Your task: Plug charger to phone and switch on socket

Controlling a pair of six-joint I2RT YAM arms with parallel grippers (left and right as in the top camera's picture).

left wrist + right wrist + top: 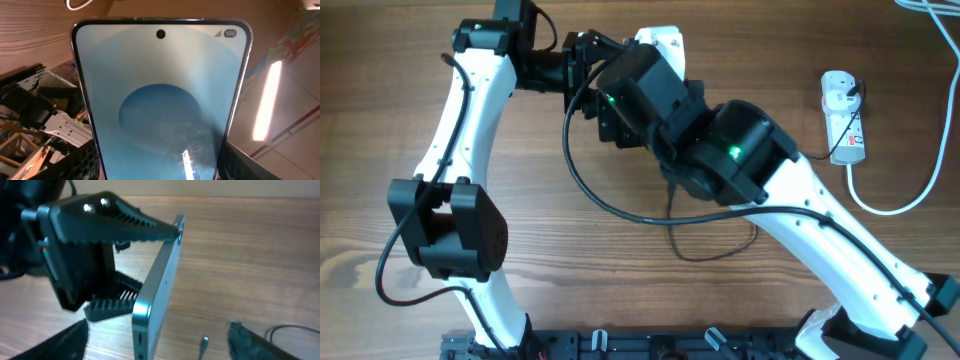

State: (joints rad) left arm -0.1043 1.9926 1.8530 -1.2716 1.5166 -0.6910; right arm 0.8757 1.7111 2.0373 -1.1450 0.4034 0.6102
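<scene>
overhead: we see the left arm [470,110] and right arm [820,200] meeting at top centre over the wooden table [380,60]. the left gripper [578,68] is partly under the right arm's wrist, and we cannot tell its fingers from here. the socket [843,118] lies well apart near the right edge, plug block at its top end, white lead [895,208] curling off it. the charger [712,257] loops thin and black on the table below the right arm. the phone is hidden in this view.

left wrist: the phone [160,100] fills the frame, screen toward the camera, "100" in its top corner. dark fingers [86,162] sit against both its long edges low down.

right wrist: we see the phone edge-on and tilted, with the left gripper's ribbed fingers clamped on it (one each side). the right gripper [157,342] has its fingers wide apart at the bottom corners, holding nothing. the plug tip [204,342] shows low between them, near the phone but touching neither.
</scene>
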